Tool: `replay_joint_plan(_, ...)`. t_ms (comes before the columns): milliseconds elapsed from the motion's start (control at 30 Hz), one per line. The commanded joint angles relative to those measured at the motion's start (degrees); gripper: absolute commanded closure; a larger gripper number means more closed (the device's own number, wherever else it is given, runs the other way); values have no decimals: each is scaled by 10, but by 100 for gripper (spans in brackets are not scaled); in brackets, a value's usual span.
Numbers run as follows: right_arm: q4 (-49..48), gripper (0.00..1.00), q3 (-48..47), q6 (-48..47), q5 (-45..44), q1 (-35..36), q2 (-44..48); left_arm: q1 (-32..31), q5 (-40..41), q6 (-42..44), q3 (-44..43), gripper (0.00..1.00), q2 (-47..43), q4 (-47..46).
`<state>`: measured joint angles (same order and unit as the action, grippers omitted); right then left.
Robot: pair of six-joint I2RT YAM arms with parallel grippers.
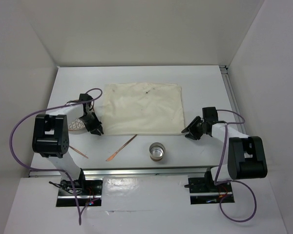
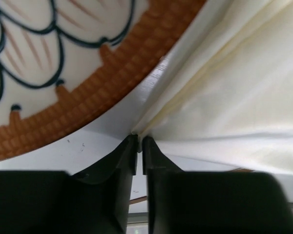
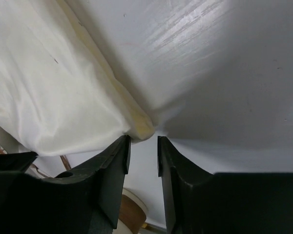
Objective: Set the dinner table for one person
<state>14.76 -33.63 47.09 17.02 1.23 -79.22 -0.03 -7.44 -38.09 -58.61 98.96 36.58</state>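
The white dinner table [image 1: 200, 83] holds a cream fabric placemat [image 1: 144, 108] at its middle. A patterned plate [image 1: 77, 125] with an orange rim lies just left of the placemat. My left gripper [image 1: 96, 128] is at the placemat's near left corner. In the left wrist view its jaws [image 2: 139, 139] are closing on the tip of that corner [image 2: 224, 87], next to the plate [image 2: 63, 58]. My right gripper [image 1: 188, 132] is at the near right corner. In the right wrist view it [image 3: 143, 139] is open, and the placemat corner [image 3: 53, 97] lies just beyond the fingertips.
A silvery metal cup [image 1: 157, 151] stands near the front edge, below the placemat. A copper utensil [image 1: 121, 147] lies left of the cup and another [image 1: 79, 151] lies by the left arm. White walls enclose the table on three sides.
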Motion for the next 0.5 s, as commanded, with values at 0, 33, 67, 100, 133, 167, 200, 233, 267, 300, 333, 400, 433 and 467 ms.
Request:
replay_joint_plan(0, -58, 61, 2, 12, -1, -4, -4, -1, 1, -1, -11, 75, 24, -19)
replay_joint_plan(33, -58, 65, 2, 12, -7, -4, -4, -1, 1, -7, -11, 83, 24, -19)
replay_joint_plan(67, -58, 77, 2, 12, -7, -4, -9, -1, 1, -7, -11, 97, 24, -19)
replay_joint_plan(100, -53, 85, 2, 12, -12, -4, -9, -1, 1, -7, -11, 100, 24, -19)
replay_joint_plan(133, -53, 92, 2, 7, -12, -4, -9, -1, 1, -7, -5, 100, 24, -19)
replay_joint_plan(167, -53, 99, 2, 7, -12, -4, -9, -1, 1, -7, -5, 100, 24, -19)
replay_joint_plan(200, -46, 100, 2, 7, -12, -4, -9, -1, 1, -7, -5, 100, 24, -19)
replay_joint_plan(233, -46, 100, 8, 7, -17, -4, -2, -1, 1, -7, -5, 100, 19, -12)
replay_joint_plan(267, -46, 100, 16, 2, -22, -4, 3, -1, 1, -7, -5, 100, 19, -12)
replay_joint_plan(300, -40, 100, 22, 2, -22, -4, 16, -1, 1, -7, 1, 100, 13, -5)
replay_joint_plan(333, -35, 100, 22, 2, -23, -4, 24, -1, 1, -7, 1, 100, 5, -5)
replay_joint_plan(400, -23, 100, 40, 2, -37, -4, 51, -1, 1, -7, 13, 100, -4, -5)
replay_joint_plan(433, -23, 100, 45, 2, -37, -4, 61, -1, 1, -7, 13, 100, -12, -5)
replay_joint_plan(467, -15, 100, 51, 2, -44, -4, 71, -1, 1, -2, 21, 100, -12, -5)
